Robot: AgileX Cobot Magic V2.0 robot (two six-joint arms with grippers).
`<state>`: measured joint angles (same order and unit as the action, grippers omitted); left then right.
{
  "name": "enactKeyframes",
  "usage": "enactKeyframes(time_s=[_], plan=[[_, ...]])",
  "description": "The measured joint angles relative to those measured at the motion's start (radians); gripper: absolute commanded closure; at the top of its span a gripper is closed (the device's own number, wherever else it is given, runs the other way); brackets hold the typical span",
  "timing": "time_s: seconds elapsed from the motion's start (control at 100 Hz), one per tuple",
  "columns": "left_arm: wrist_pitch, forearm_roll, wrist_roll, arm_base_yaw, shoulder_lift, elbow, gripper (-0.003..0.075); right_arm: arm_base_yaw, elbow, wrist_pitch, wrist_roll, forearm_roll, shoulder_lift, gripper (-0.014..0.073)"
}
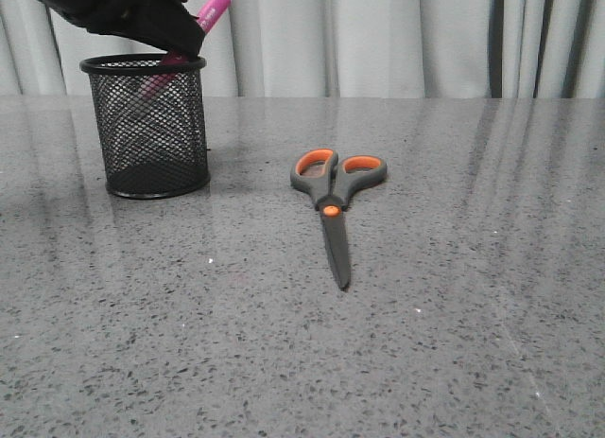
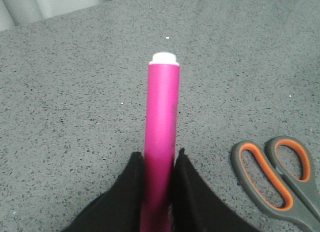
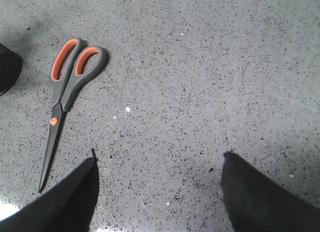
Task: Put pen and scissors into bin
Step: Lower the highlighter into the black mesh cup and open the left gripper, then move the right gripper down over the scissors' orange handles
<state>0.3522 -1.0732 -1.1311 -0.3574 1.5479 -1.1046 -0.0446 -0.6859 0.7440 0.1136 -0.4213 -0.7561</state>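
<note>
Left gripper: clamped on magenta pen, tilted into black mesh pencil cup. Right gripper: wide apart, empty. Scissors: flat on grey table, right of cup.

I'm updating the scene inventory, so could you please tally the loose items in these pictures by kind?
Pens: 1, the magenta pen, held by the left end effector with its lower end inside the cup
Scissors: 1, the scissors, lying flat on the table
Mesh cups: 1, the black bin
Total: 3
</note>
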Motion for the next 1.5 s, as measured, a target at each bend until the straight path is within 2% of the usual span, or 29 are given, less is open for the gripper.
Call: enactKeyframes(time_s=[0.09,0.16,0.28,0.45,0.54,0.74,0.93,1.16,1.31,1.42,1.5], plan=[[0.004,0.007,0.0,0.0,0.0,0.0,0.0736,0.0,0.0,0.0,0.0,0.0,0.0,0.0127],[0.01,0.01,0.0,0.0,0.0,0.0,0.0699,0.0,0.0,0.0,0.0,0.0,0.0,0.0127],[0.016,0.014,0.0,0.0,0.0,0.0,0.0577,0.0,0.0,0.0,0.0,0.0,0.0,0.0127],[0.018,0.014,0.0,0.0,0.0,0.0,0.0358,0.0,0.0,0.0,0.0,0.0,0.0,0.0127],[0.018,0.014,0.002,0.0,-0.011,0.0,0.0307,0.0,0.0,0.0,0.0,0.0,0.0,0.0127],[-0.002,0.014,0.003,0.0,-0.121,0.0,0.0312,0.0,0.0,0.0,0.001,0.0,0.0,0.0127],[-0.003,0.015,0.003,0.069,-0.272,0.0,0.0313,0.0,0.0,0.0,0.001,-0.009,0.0,0.0127],[0.132,0.032,0.003,0.197,-0.405,0.0,0.0321,0.0,0.0,-0.014,0.001,-0.039,0.0,0.0127],[0.223,0.043,0.022,0.286,-0.472,0.0,0.0416,0.0,0.0,-0.033,0.001,-0.062,0.0,0.0127],[0.233,0.047,0.054,0.354,-0.512,0.002,0.0491,0.0,0.0,-0.035,0.008,-0.085,0.0,0.0128],[0.233,0.047,0.073,0.395,-0.542,0.024,0.0532,0.0,0.0,-0.054,0.075,-0.141,0.0,0.0128]])
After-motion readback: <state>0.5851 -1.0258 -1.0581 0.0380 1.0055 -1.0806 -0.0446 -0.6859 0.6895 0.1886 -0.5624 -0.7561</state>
